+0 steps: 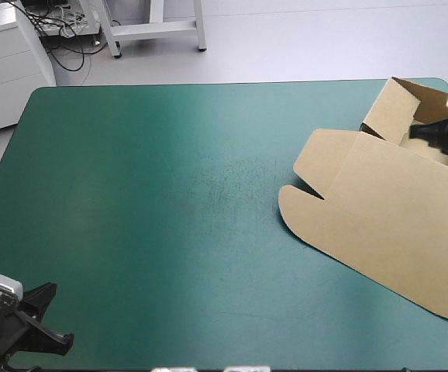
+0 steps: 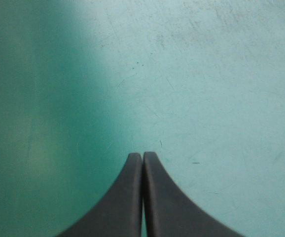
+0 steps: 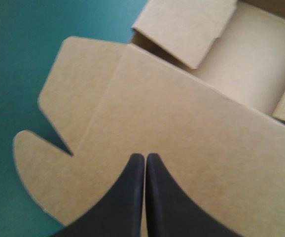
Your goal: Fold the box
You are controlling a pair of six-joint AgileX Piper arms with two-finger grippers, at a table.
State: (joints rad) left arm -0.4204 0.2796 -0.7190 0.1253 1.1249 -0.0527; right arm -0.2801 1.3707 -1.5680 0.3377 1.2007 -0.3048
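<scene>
Watching the box (image 1: pixel 379 225) now, lying brown on the teal-green cover (image 1: pixel 170 194), far over on the table's right side. Standing up as an open tray (image 1: pixel 410 116) at the far right corner, walls raised, and spreading the lid (image 1: pixel 387 232) flat from that tray toward the table's middle and near side. Ending in a rounded tab (image 1: pixel 294 203) at the lid's left end. Finding the right gripper (image 3: pixel 145 157) directly over that lid, pressing its black fingers (image 3: pixel 127 197) together into one pointed arch and gripping nothing. Looking down past those tips onto the lid's plain brown face, with the open tray ahead of the gripper and off to one side, and the rounded tab beside it on the other. Seeing that the tips are not touching the board but hanging well above it. Showing up in the high view as a dark shape overlapping the tray, right at the table's right side. Turning to the left gripper (image 2: pixel 142 157): sitting well apart from the box, down at the table's near left corner, likewise pressing tip against tip and carrying nothing. Hovering over bare teal-green cover, faintly scratched and scuffed.
</scene>
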